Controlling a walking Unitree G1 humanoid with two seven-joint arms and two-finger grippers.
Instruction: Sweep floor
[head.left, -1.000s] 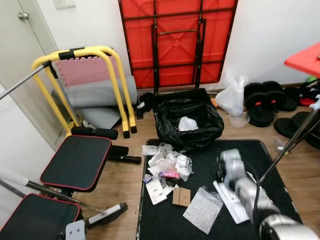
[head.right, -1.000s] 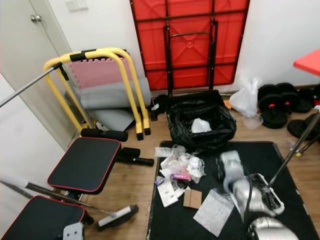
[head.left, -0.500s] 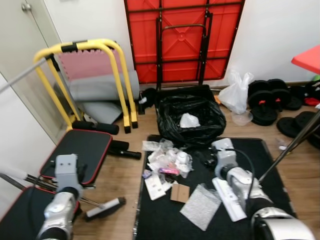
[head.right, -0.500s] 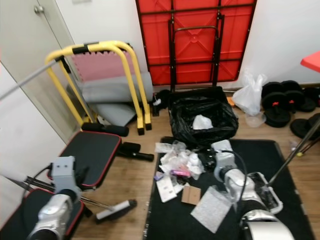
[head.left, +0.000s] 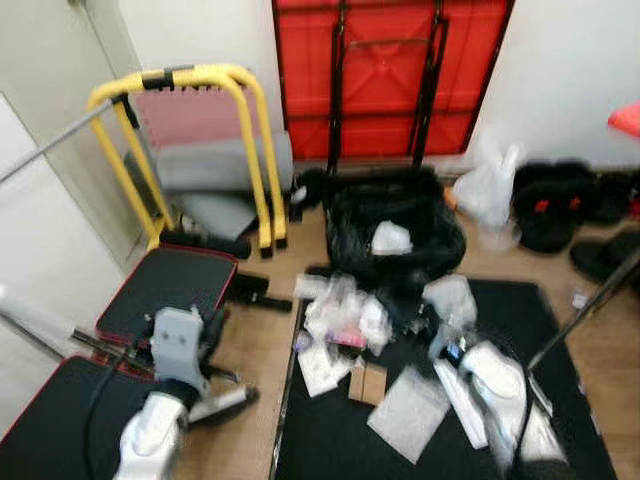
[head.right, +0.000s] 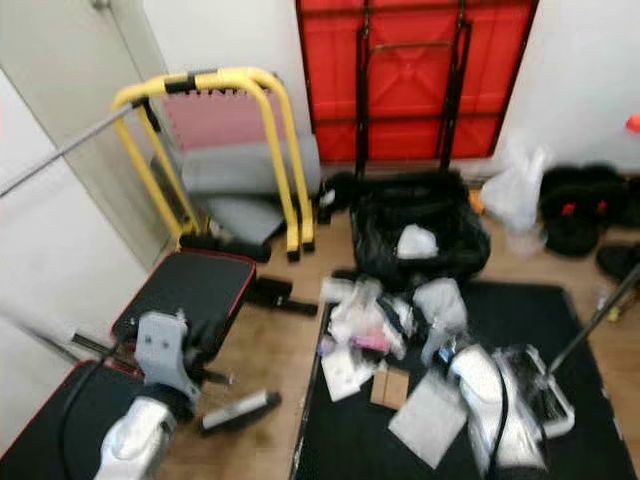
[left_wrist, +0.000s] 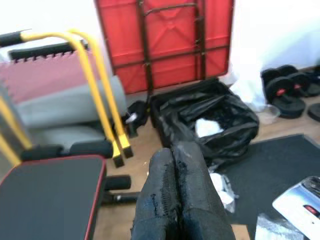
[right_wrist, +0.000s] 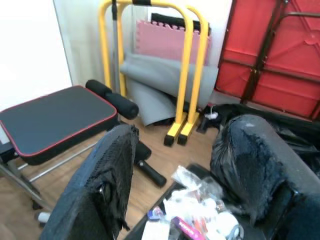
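Arms low — left gripper (left_wrist: 175, 200) pressed closed, right gripper (right_wrist: 185, 175) spread

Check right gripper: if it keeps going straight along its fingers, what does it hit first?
Probably the litter pile on the black mat: the right gripper, fingers open, frames it between them. Past that lie wood floor and the yellow bars. Depth is unclear.

head eyes: high, facing down | wrists: low, forward | shared: black bag (head.left: 395, 235)

Litter (head.left: 345, 320) on mat (head.left: 560, 330) — bag (head.left: 395, 235) behind
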